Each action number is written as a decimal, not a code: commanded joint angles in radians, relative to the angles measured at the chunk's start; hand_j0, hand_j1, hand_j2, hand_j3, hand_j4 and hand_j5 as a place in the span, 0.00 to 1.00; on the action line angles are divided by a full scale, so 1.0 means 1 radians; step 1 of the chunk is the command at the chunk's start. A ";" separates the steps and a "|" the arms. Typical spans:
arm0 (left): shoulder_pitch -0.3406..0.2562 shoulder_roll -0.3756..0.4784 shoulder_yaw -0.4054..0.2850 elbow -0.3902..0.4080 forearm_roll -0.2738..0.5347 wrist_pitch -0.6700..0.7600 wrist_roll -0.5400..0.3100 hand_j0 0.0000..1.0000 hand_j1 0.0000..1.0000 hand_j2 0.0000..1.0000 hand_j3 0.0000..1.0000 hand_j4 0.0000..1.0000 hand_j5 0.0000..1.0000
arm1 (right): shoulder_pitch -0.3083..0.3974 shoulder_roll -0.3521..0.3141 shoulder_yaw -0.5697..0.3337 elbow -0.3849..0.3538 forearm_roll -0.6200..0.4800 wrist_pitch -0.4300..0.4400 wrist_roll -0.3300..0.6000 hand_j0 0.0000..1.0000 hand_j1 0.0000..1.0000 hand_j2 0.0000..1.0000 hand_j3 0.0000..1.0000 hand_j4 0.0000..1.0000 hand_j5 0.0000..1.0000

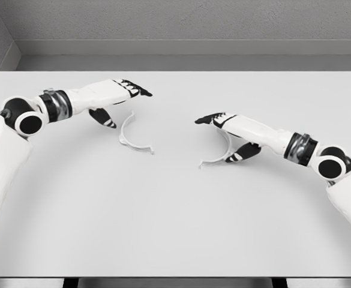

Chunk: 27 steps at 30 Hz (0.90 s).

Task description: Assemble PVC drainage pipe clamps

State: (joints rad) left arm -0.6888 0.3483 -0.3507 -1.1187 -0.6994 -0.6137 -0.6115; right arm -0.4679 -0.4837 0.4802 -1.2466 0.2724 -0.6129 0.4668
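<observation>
— On the matte grey table (175, 228), what lies there?

— Two thin white curved half-ring clamp pieces of smooth plastic: the left clamp half (132, 137) just beside my left hand (122, 96), the right clamp half (218, 157) partly under my right hand (229, 129).

— And your hands?

— Both hover palm down, fingers stretched flat, thumbs hanging below, gripping nothing. No writing is readable.

Pale grey table (175, 228), two white curved clamp halves lying flat on it, left clamp half (130, 137) near its middle, right clamp half (220, 155) well apart to the right of that one
</observation>
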 commanded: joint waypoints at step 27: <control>-0.018 -0.042 0.027 0.069 -0.147 0.003 0.001 1.00 1.00 1.00 1.00 1.00 1.00 | -0.078 0.037 0.011 0.136 0.010 0.002 0.000 1.00 1.00 1.00 1.00 1.00 1.00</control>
State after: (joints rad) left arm -0.7072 0.3148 -0.3242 -1.0520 -0.8385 -0.6138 -0.6115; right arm -0.5461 -0.4458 0.4931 -1.1394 0.2890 -0.6128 0.4667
